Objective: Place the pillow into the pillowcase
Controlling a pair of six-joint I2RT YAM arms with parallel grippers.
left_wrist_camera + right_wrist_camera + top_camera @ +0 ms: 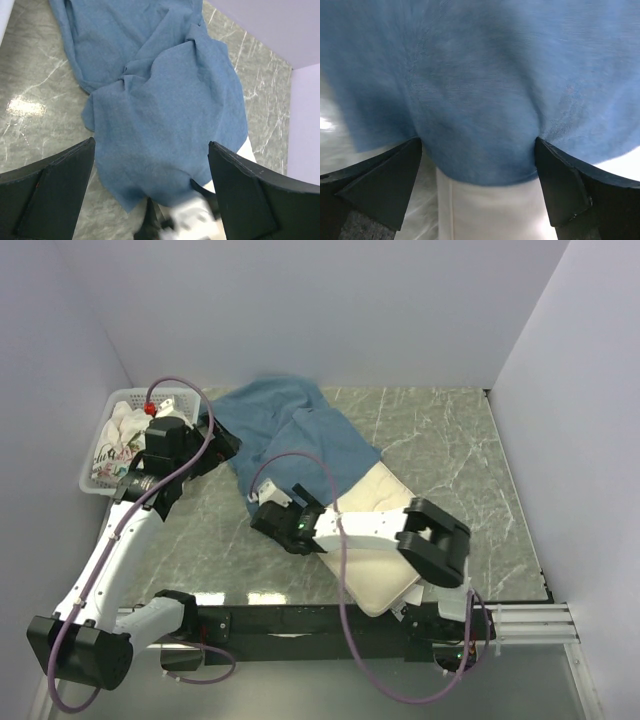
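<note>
The blue pillowcase [290, 430] lies wrinkled at the back middle of the table, and its near end lies over the far end of the cream pillow [375, 540]. The pillow lies diagonally and is partly hidden under my right arm. My left gripper [222, 445] is open and empty above the pillowcase's left part [165, 100]. My right gripper [262, 498] is open at the pillowcase's near edge. In the right wrist view its jaws [478, 150] flank a bulge of the pillowcase [480, 85] over the pillow [490, 210]. The left wrist view shows a bit of the pillow [248, 151].
A white basket [90, 483] with floral cloths [125, 430] stands at the back left, beside my left arm. Walls close the table at the left, back and right. A black rail [300, 620] runs along the near edge.
</note>
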